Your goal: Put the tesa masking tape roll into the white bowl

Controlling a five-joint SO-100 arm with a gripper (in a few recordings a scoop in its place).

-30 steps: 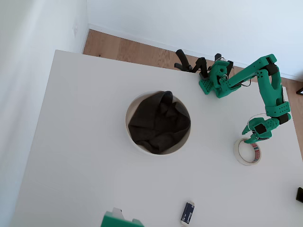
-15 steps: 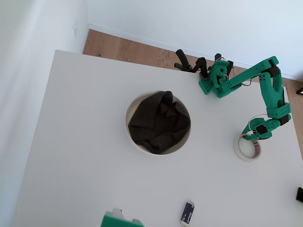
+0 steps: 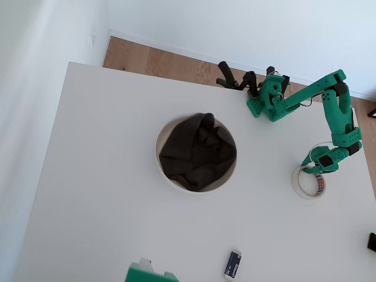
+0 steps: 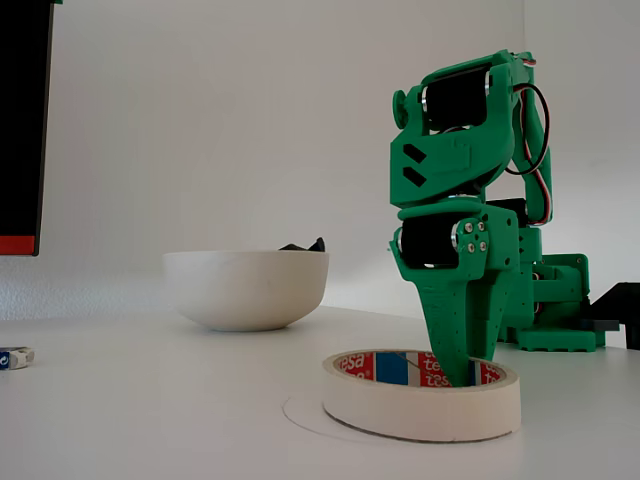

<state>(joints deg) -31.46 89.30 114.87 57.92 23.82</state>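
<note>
Tape roll flat near table right edge, not yet lifted. Claw tip inside its hole; opening unclear. Bowl mid-table, awaiting tape.

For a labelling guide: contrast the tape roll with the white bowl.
The tape roll is a low flat ring, far smaller than the deep, wide white bowl. The roll's hole holds the end effector tips; the bowl holds dark cloth. The roll bears a red-and-blue label; the bowl is plain. Both are round, pale and on the table.
</note>
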